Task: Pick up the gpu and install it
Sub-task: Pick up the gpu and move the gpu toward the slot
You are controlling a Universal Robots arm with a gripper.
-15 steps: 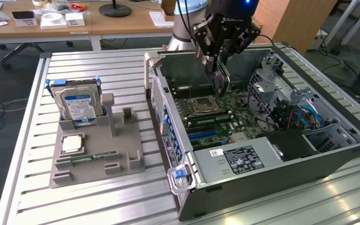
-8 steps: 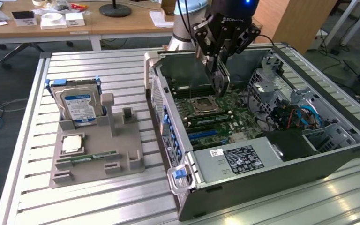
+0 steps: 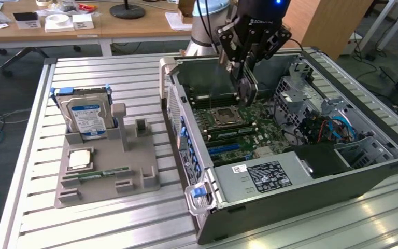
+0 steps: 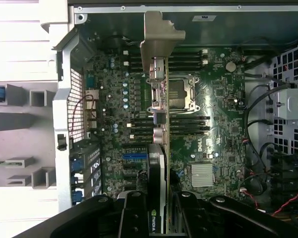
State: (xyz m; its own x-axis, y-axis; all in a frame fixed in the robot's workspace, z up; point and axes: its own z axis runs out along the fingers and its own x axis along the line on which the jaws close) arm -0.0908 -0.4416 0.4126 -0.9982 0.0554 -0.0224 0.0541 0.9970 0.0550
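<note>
My gripper [image 3: 243, 63] hangs over the open computer case [image 3: 310, 184] and is shut on the gpu [image 3: 246, 87], which hangs on edge below the fingers, above the motherboard [image 3: 237, 136]. In the wrist view the gpu [image 4: 158, 124] shows edge-on, its silver bracket [image 4: 159, 37] at the far end, and the black fingers [image 4: 133, 214] clamp it on both sides around my gripper [image 4: 157, 210]. Beneath the card lie the CPU socket [image 4: 183, 94] and the memory slots [image 4: 186, 124]. The blue expansion slots [image 4: 134, 158] sit beside the card's near end.
A grey holder [image 3: 102, 161] stands on the slatted table at the exterior view's left, carrying an upright hard drive [image 3: 86, 116], a CPU chip [image 3: 80, 158] and a green memory stick [image 3: 105, 173]. Inside the case are a drive cage [image 3: 302, 88], cables [image 3: 330, 127] and a power supply [image 3: 265, 176].
</note>
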